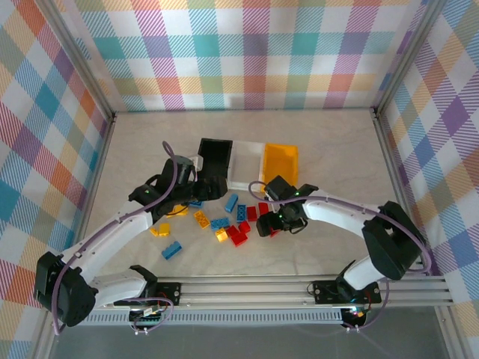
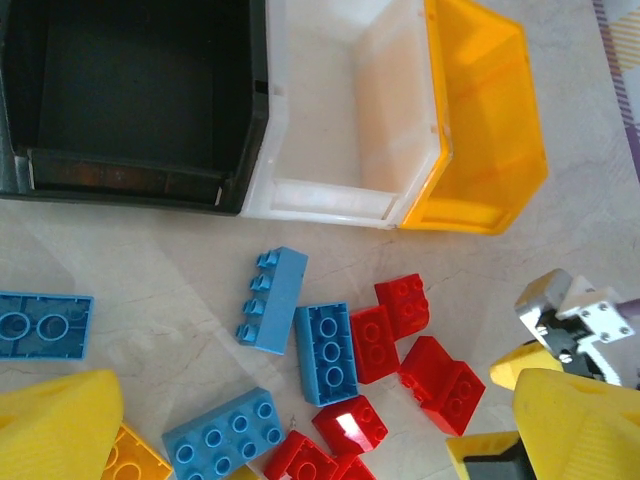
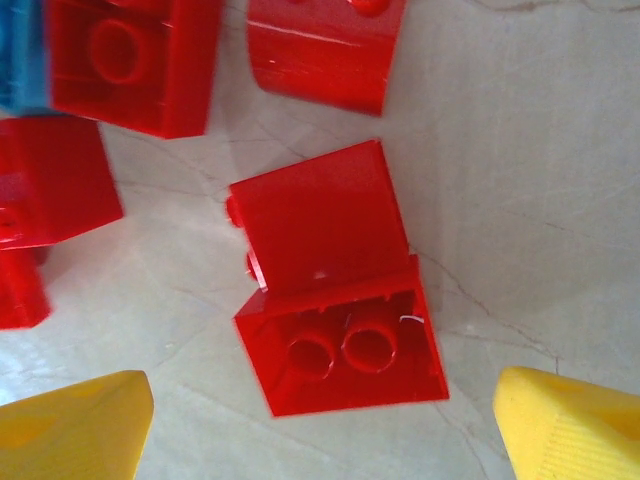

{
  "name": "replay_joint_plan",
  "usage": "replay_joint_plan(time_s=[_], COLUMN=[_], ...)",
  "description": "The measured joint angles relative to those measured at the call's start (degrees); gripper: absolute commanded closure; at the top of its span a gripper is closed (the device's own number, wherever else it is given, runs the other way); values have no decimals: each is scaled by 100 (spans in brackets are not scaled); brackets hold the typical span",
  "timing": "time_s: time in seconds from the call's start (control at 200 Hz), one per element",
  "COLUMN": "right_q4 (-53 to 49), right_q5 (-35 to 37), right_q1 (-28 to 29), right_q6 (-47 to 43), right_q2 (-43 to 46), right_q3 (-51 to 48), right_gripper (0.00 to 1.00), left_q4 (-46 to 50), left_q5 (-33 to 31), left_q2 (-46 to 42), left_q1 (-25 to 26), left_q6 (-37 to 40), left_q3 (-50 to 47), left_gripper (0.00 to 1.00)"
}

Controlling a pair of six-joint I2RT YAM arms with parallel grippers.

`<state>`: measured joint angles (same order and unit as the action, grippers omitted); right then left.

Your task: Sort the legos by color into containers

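Note:
The black bin [image 1: 215,161], white bin [image 1: 245,166] and yellow-orange bin [image 1: 279,163] stand side by side at mid-table. They also run along the top of the left wrist view: black bin [image 2: 130,90], white bin [image 2: 340,110], yellow-orange bin [image 2: 485,120]. Red legos [image 2: 375,343], blue legos [image 2: 327,352] and yellow legos [image 1: 201,218] lie scattered in front of them. My left gripper [image 2: 320,440] hovers open over the blue and red ones. My right gripper [image 3: 325,430] is open, straddling a tipped red lego [image 3: 340,350] whose hollow underside shows; neither finger touches it.
A blue lego [image 1: 171,250] and a yellow lego [image 1: 159,229] lie apart at the near left. My right gripper [image 2: 570,320] sits well to the right of the left one, and lower. Checkered walls enclose the table [image 1: 329,149], which has bare marble behind and right of the bins.

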<state>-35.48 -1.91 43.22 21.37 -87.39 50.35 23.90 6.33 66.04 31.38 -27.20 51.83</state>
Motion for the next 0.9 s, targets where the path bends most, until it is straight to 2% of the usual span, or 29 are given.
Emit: replay_joint_plan(time_s=[0.165, 0.41, 0.9], right_q4=[46, 24, -22], right_q5=[79, 153, 385], right_q1=[0, 0, 0], right_q6=[-90, -103, -127], right_q2=[-402, -516, -557], right_q3=[7, 111, 136], right_gripper=[18, 24, 48], left_q4=[0, 0, -4], left_q5=[-2, -46, -46], left_q2=[55, 61, 98], left_q1=[0, 0, 0], left_q6=[2, 48, 87], left_q3=[0, 0, 0], left_gripper=[0, 0, 0])
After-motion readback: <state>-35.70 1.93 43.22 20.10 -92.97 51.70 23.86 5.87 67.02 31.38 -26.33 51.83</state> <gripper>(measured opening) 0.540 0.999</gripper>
